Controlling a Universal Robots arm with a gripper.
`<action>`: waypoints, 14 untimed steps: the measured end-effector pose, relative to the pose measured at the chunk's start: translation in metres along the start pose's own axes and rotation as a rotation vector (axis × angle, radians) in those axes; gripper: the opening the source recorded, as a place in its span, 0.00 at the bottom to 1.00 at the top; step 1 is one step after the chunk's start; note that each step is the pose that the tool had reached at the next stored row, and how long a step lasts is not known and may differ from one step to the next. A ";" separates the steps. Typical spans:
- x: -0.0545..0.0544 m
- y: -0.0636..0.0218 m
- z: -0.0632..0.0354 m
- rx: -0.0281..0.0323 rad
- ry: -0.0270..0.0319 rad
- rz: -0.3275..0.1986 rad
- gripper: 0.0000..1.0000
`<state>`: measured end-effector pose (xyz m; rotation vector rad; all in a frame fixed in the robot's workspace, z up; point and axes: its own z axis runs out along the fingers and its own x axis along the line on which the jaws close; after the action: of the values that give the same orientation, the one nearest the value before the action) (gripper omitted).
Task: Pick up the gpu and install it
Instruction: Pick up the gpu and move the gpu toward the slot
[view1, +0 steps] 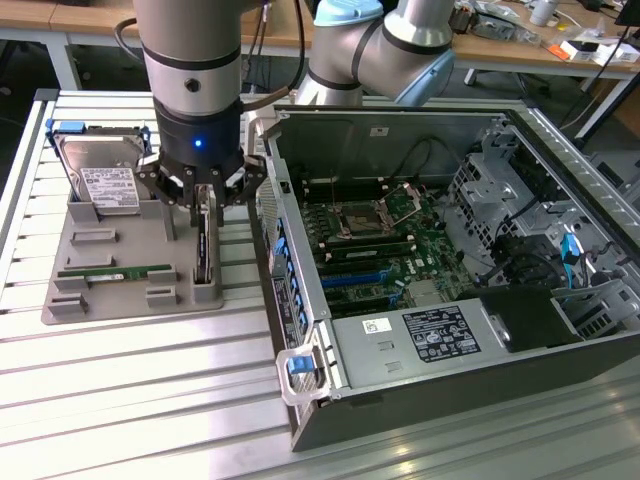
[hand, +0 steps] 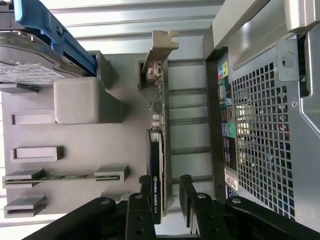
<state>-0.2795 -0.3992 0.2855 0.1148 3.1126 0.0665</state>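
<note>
On grey holder tray, beside open computer case, we see gripper low over upright gpu; jaws part open, one each side, not clamping.

The gripper hung with jaws spread, straddling the upright gpu in the grey holder tray, near the hard drive, green memory stick and open computer case.

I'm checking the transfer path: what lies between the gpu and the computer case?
Only the holder's edge and a bare strip of slatted table separate the gpu from the computer case. The wrist view shows this best.
</note>
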 end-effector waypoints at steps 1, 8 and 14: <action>0.000 0.0000 0.0006 0.0000 0.0000 0.000 0.36; 0.000 -0.0002 0.0051 0.0000 0.0000 0.000 0.36; 0.000 -0.0004 0.0096 -0.0001 -0.0001 0.000 0.36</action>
<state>-0.2794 -0.3991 0.2759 0.1147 3.1125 0.0666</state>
